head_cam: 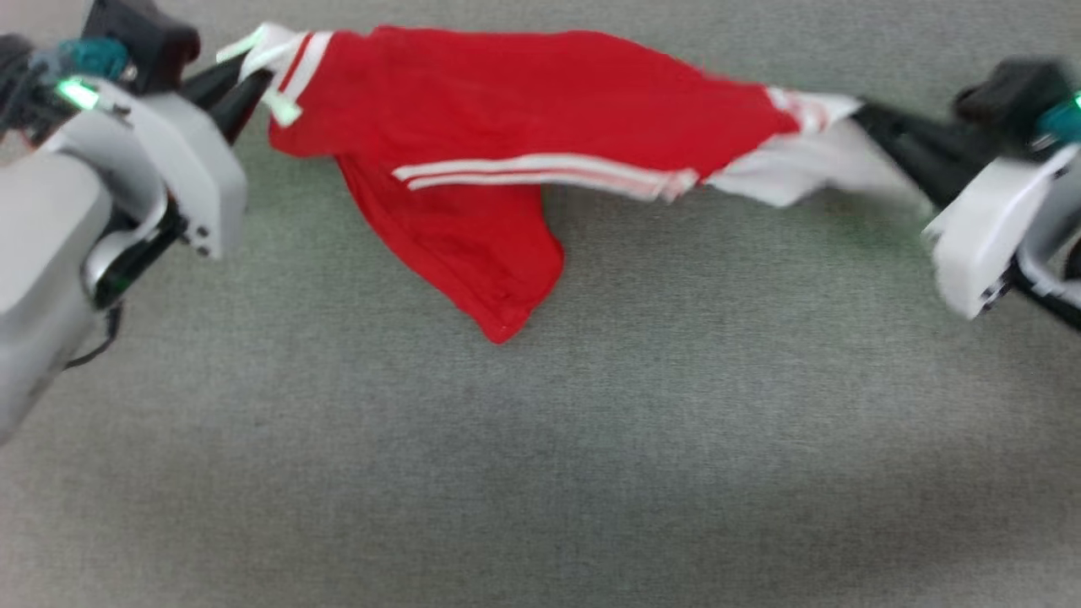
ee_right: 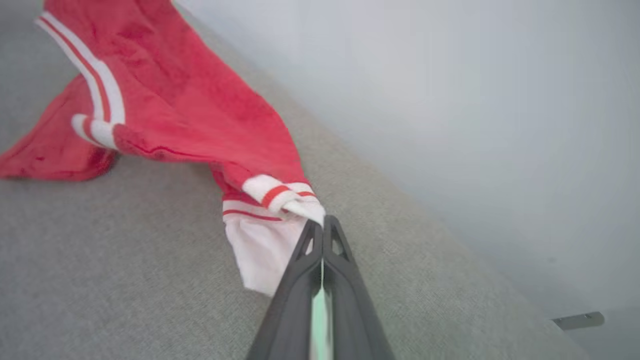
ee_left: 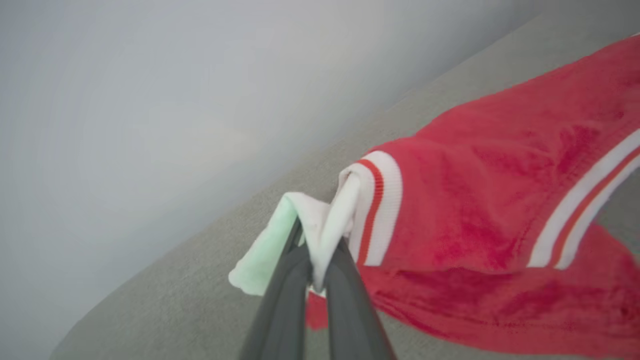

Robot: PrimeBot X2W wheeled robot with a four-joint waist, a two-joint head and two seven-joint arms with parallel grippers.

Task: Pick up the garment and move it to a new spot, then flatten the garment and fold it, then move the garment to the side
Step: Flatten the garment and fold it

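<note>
a red garment (head_cam: pixel 524 135) stretches between the left gripper (head_cam: pixel 245 84) and right gripper (head_cam: pixel 870 118), each clamped on a white end.

garment (head_cam: pixel 524 127) spanning left gripper (head_cam: pixel 260 82) to right gripper (head_cam: pixel 858 110), its lower flap on the surface (head_cam: pixel 591 464), nearer the left

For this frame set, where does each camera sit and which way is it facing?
Head view: on the head, looking down at the grey surface; pale forearms, left gripper and right gripper, each shut on an end of the garment.
Left wrist view: on the left wrist, looking along its fingers at one white end.
Right wrist view: on the right wrist, looking along its fingers at the other end.
Shared: garment and surface.
</note>
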